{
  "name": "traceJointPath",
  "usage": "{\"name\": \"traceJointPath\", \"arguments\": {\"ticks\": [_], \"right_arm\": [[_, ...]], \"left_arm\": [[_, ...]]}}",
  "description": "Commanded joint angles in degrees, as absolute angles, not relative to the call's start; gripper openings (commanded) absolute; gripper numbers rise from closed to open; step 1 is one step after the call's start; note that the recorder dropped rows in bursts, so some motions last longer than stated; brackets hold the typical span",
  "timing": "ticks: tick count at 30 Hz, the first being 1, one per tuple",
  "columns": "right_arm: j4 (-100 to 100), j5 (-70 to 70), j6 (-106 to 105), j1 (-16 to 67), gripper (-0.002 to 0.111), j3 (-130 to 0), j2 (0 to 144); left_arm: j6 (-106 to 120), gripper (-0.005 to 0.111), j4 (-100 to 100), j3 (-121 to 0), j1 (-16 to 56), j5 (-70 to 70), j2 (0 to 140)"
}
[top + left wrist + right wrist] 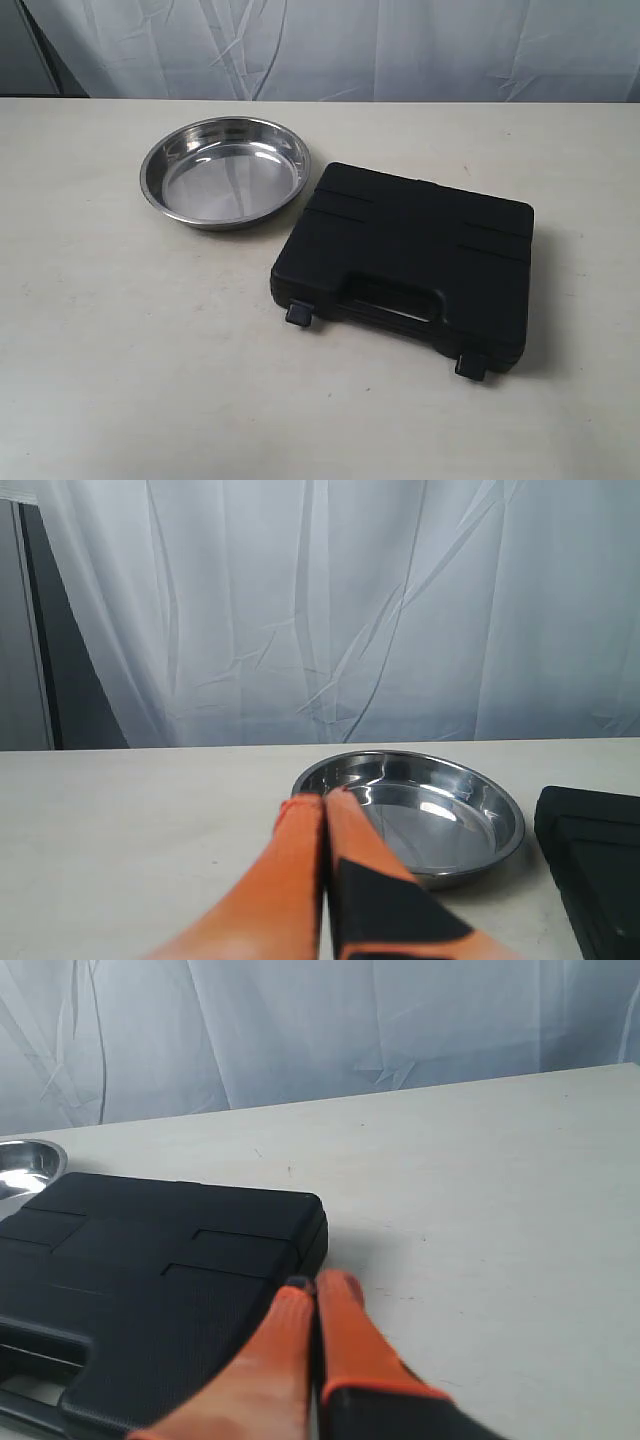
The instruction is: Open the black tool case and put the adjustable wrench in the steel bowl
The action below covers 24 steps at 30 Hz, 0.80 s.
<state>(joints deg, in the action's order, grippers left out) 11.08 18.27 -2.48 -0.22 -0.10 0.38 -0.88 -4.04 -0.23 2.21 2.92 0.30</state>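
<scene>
- Exterior view: a flat black moulded-plastic tool case (410, 240) lies shut on the pale worktop (150, 390). Its carry handle (395, 300) and two small black latches (298, 314) are on the edge nearest the camera.
- The adjustable wrench is nowhere in sight. It is presumably inside the shut case.
- A shallow round stainless-steel bowl (225, 180) sits empty just beside the case's far left corner. The left wrist view shows a narrow gap between them.
- The left gripper (322, 802) has its orange fingers pressed together on nothing and points toward the bowl. The right gripper (315, 1285) is likewise together and empty, beside a corner of the case.
- The latches look stiff and small to catch. The case seems light enough to slide on the smooth worktop, so steadying it would help.
- The wrench is likely rigid, dense and slick at its metal head, so the black handle is the safer hold.
- Nothing lies between case and bowl, though a lid swinging back might reach the bowl.
</scene>
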Motion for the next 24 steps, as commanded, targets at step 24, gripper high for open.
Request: {"name": "traceJointPath", "arguments": {"ticks": [24], "right_arm": [[32.52,0.0,3.22,-0.46,-0.001,0.0,0.0]], "left_arm": [[-0.92,0.0,-3.66,0.0,2.54,2.85,0.0]]}}
